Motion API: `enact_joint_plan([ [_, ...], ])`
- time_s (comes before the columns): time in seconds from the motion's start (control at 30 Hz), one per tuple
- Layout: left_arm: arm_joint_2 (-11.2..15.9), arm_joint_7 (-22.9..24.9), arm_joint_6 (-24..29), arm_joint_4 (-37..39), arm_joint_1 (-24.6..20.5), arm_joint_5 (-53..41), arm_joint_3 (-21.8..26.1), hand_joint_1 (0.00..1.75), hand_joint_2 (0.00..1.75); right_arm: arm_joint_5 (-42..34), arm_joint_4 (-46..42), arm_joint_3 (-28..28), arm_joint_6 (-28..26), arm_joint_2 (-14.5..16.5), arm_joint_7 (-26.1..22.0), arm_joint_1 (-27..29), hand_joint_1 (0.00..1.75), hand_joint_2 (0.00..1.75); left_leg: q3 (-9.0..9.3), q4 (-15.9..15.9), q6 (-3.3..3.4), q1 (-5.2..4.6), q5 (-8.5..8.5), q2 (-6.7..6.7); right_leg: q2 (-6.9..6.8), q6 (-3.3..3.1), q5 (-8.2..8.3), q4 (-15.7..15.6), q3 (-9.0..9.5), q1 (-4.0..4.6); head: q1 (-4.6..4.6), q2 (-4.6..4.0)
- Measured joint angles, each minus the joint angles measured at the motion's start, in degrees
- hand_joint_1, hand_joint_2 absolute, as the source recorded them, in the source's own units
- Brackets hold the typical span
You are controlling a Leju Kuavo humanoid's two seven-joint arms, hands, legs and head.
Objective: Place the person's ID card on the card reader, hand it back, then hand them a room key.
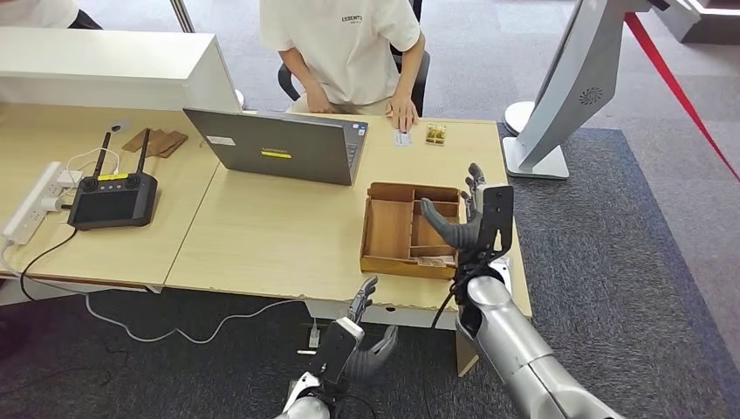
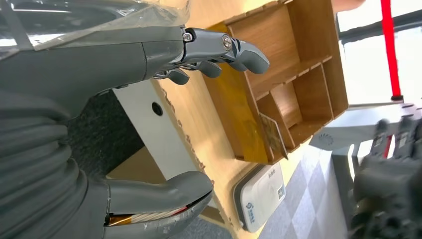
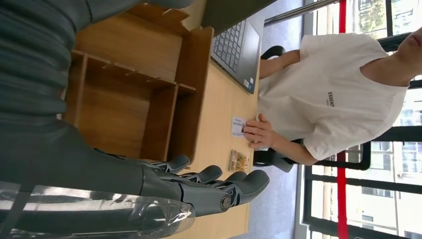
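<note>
Head view: right hand [image 1: 471, 223] raised over wooden tray [image 1: 389, 229], fingers spread, empty, left hand [image 1: 353, 340] low below table edge, open, ID card [image 1: 402, 137] under person's hand [image 1: 401, 112]; left wrist view: fingers [image 2: 219, 47] apart, card reader [image 2: 261, 195] beside tray; right wrist view: fingers [image 3: 214, 181] extended, holding nothing.

Pale wood worktop [image 1: 262, 236]; brown wooden tray [image 1: 388, 229]; grey laptop [image 1: 279, 147]; white ID card [image 1: 401, 137]; person's white shirt [image 1: 345, 44]; dark grey carpet [image 1: 628, 262]; red ribbon [image 1: 672, 83].
</note>
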Motion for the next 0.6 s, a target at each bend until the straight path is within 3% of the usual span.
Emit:
enact_joint_plan([
  [0.27,1.45,0.04,2.99,-3.54,1.75,-0.18,1.05,0.0,1.75,8.67,-6.76,0.63,-5.11,-2.77,1.45,8.6,0.0,1.75,0.01,0.0,0.0,0.0,0.0,0.0,0.0,0.0,0.0,0.0,-0.01,0.0,-0.01,0.0],
  [0.33,1.69,0.22,3.1,-4.23,2.06,-0.14,1.24,0.0,1.75,16.03,-8.38,0.81,-9.43,-3.56,2.79,10.35,0.0,1.75,0.01,0.0,0.0,0.0,0.0,0.0,0.0,0.0,0.0,0.0,-0.01,0.0,0.0,0.0],
  [0.43,1.86,0.47,2.59,-4.8,2.23,0.11,1.32,0.0,1.75,32.87,-10.97,0.99,-14.88,-4.79,6.52,13.1,0.0,1.75,0.01,0.0,0.0,0.0,-0.01,0.0,0.01,0.0,0.0,0.0,-0.01,0.0,0.0,0.0],
  [0.5,1.88,0.51,1.95,-4.87,2.22,0.43,1.32,0.0,1.75,40.77,-12.36,1.1,-15.3,-5.45,8.43,14.81,0.0,1.75,0.01,0.0,0.0,0.0,-0.01,0.01,0.01,0.0,0.0,-0.01,-0.01,0.0,0.0,0.0],
  [0.6,1.88,0.53,1.01,-4.86,2.2,0.95,1.31,0.0,1.75,46.16,-13.6,1.26,-15.37,-6.04,10.05,16.58,0.0,1.75,0.01,0.0,0.0,0.0,-0.01,0.01,0.01,0.0,0.0,-0.01,-0.01,0.0,0.0,0.0],
])
